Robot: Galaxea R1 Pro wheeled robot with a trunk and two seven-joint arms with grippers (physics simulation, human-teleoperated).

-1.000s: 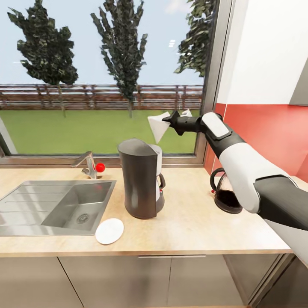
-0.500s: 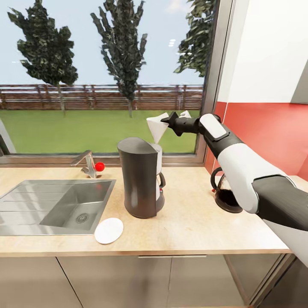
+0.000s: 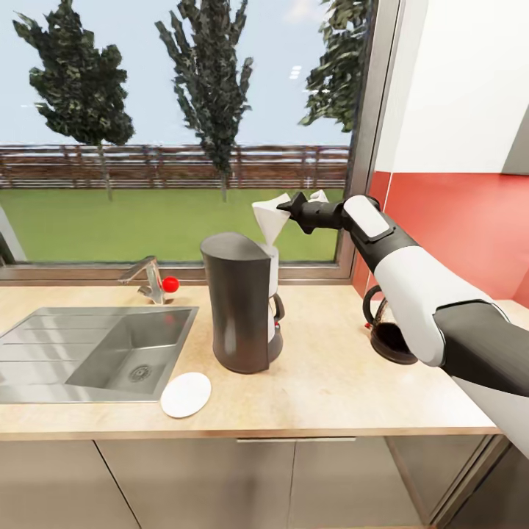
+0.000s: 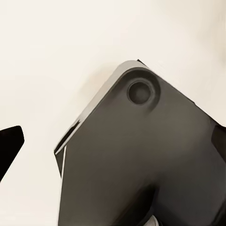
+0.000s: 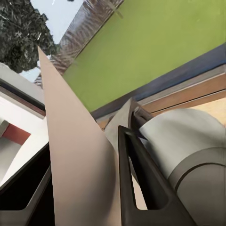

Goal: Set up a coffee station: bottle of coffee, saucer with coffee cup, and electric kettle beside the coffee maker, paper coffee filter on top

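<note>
A long pale counter (image 3: 330, 382) crosses the lower half of the head view, under a wide window onto grass and trees. A steel sink (image 3: 88, 353) is set into it at lower left, with a tap behind it.

The right arm (image 3: 419, 294) reaches in from the lower right edge toward the upper middle.

The coffee maker (image 3: 241, 303) stands upright at the centre of the frame, tall and dark grey, its flat top sloping slightly. In the right wrist view its rounded grey top (image 5: 188, 141) lies close beyond the fingers.

The kettle (image 3: 388, 330) sits on the counter at centre right, partly hidden by the arm.

The saucer (image 3: 186, 394), flat and white, lies at lower centre left, near the sink's corner and a small gap away from the machine's base.

The right gripper (image 3: 289, 208) sits just above and right of the machine's top, jaws clamped on the filter (image 3: 270, 219).

The filter is a white paper cone, held by its upper right edge. Its long axis runs nearly vertical, wide mouth up, tip pointing down toward the right end of the machine's top, just above it or perhaps touching. So the target lies below and slightly left of the gripper.

The left gripper's state cannot be told; the left wrist view has a dark grey robot part (image 4: 141, 160) against a pale surface.
</note>
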